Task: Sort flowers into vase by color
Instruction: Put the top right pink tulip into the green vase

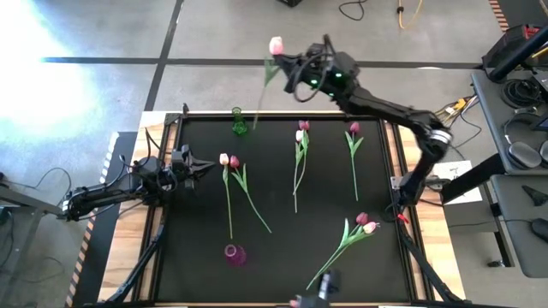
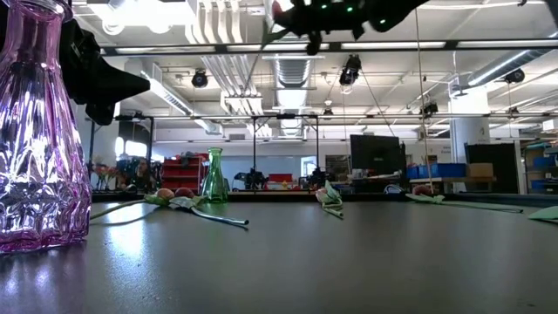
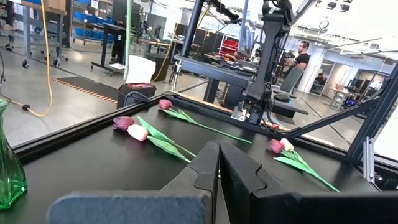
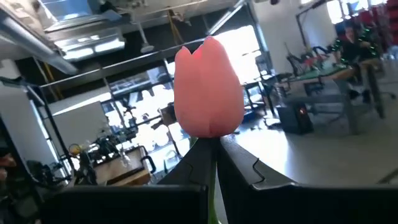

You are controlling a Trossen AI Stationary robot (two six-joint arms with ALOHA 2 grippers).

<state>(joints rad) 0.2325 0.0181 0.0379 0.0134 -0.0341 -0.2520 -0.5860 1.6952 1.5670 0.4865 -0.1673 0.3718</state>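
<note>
My right gripper [image 1: 289, 60] is raised over the table's far edge, shut on a pale pink tulip [image 1: 276, 45]. The green vase [image 1: 239, 122] stands on the table just below and to the left of it. The purple vase [image 1: 234, 254] stands near the front edge. Other tulips lie flat on the black table: a pale and a dark one [image 1: 229, 161] left of centre, a pair [image 1: 301, 130] at the far middle, a dark one [image 1: 354, 128] to their right, and a pair [image 1: 366, 224] at the near right. My left gripper [image 1: 204, 166] waits shut at the table's left. My right gripper pinches the tulip's stem just under the head [image 4: 215, 140] between its two fingers. The fingers point toward the table's far left, slightly upward. The pink head [image 4: 208, 93] stands past the fingertips. The stem and leaf [image 1: 262, 90] hang below, clear of the table.
The table's black frame rail [image 1: 282, 114] runs along the far edge by the green vase. In the low view the purple vase [image 2: 35, 131] fills the near left. A dark object [image 1: 330, 282] sits at the front edge. The room beyond the table holds benches and cables.
</note>
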